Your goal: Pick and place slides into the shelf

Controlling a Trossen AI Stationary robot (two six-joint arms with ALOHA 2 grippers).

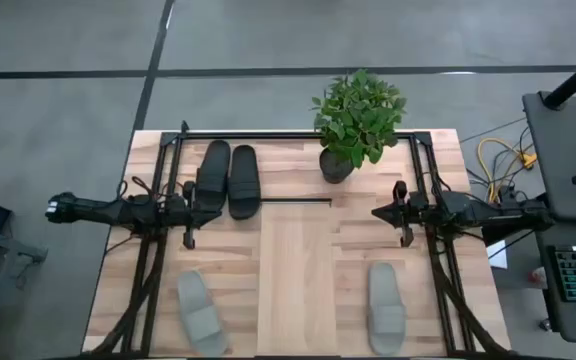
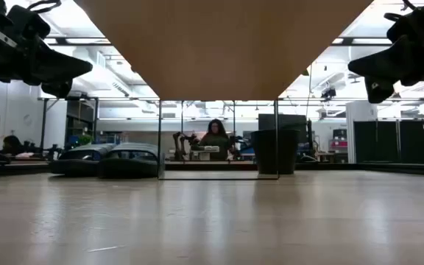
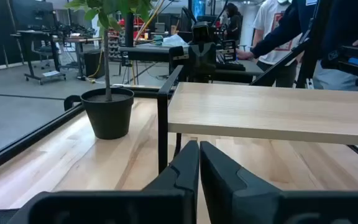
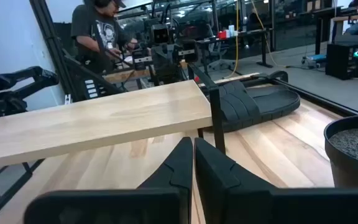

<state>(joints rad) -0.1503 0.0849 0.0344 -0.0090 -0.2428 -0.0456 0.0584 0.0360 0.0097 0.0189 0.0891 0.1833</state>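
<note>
The shelf (image 1: 296,275) is a pale wood panel raised on thin black bars in the table's middle; it also shows in the low view (image 2: 223,44) and both wrist views (image 3: 272,112) (image 4: 92,121). The black slides (image 1: 230,178) (image 4: 253,102) (image 2: 105,160) lie side by side on their soles at the far left. One grey slide (image 1: 200,312) lies left of the shelf, the other grey slide (image 1: 385,307) lies right of it, both near the near edge. My left gripper (image 1: 200,207) (image 3: 199,163) hovers shut beside the black pair. My right gripper (image 1: 380,212) (image 4: 193,158) hovers shut right of the shelf.
A potted plant (image 1: 356,120) (image 3: 107,112) stands at the table's far edge, right of the black slides. Black metal arm frames (image 1: 158,270) (image 1: 443,280) run along both sides of the table. People stand at benches (image 3: 278,37) (image 4: 101,34) beyond the table.
</note>
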